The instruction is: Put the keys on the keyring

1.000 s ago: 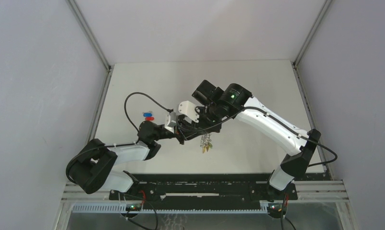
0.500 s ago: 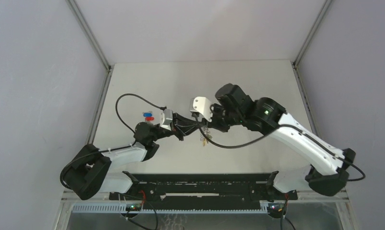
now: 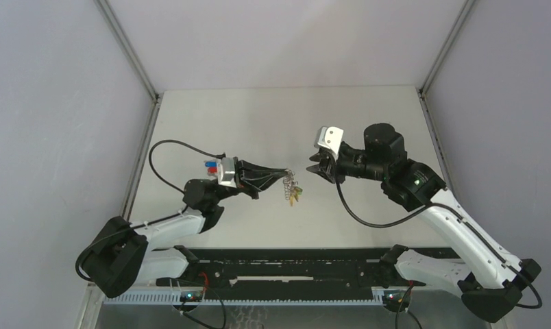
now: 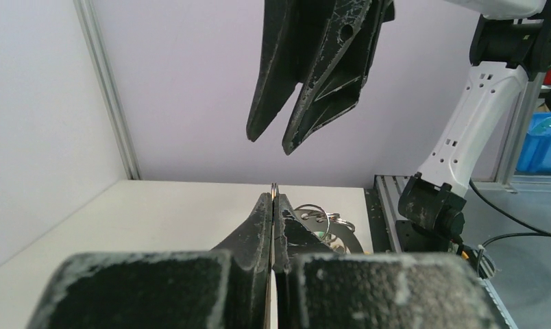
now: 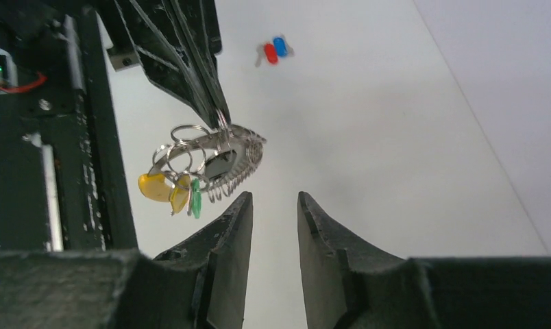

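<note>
Pulled back, right gripper (image 3: 314,166) stands parted; left gripper (image 3: 284,174) pinches the dangling silver keyring (image 3: 293,190), yellow-and-green tagged.

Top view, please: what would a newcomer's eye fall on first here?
The keyring, a silver chain loop with yellow and green tags, dangles at centre from the shut left gripper. Facing it from the right, the right gripper stands open and empty. A blue and red key pair lies on the table beside the left wrist.
</note>
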`<state>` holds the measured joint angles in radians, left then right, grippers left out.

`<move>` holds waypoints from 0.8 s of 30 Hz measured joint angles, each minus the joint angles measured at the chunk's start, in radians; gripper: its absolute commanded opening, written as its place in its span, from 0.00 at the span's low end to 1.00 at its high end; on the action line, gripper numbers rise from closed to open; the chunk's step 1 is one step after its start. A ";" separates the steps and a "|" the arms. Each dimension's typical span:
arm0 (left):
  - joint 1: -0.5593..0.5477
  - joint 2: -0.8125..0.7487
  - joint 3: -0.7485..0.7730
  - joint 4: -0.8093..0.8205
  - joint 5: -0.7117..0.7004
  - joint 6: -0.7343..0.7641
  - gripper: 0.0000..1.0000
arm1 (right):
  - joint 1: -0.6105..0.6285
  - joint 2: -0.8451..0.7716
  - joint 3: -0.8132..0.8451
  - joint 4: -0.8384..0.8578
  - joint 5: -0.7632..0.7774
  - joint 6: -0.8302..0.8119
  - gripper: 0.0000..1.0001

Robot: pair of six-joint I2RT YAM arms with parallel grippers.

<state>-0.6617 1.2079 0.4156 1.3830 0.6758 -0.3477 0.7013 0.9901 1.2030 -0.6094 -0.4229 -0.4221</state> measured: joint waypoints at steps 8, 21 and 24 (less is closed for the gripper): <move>0.000 -0.015 0.000 0.005 0.009 0.000 0.00 | -0.042 0.051 0.000 0.101 -0.215 0.042 0.29; 0.000 -0.042 0.000 0.006 0.009 0.001 0.00 | -0.082 0.103 0.000 0.129 -0.379 0.071 0.24; 0.000 -0.047 0.000 0.006 0.009 0.001 0.00 | -0.085 0.114 0.000 0.129 -0.400 0.074 0.23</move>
<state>-0.6617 1.1614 0.4156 1.3895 0.6846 -0.3466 0.6167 1.1038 1.2026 -0.4808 -0.8227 -0.3485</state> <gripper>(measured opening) 0.008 0.236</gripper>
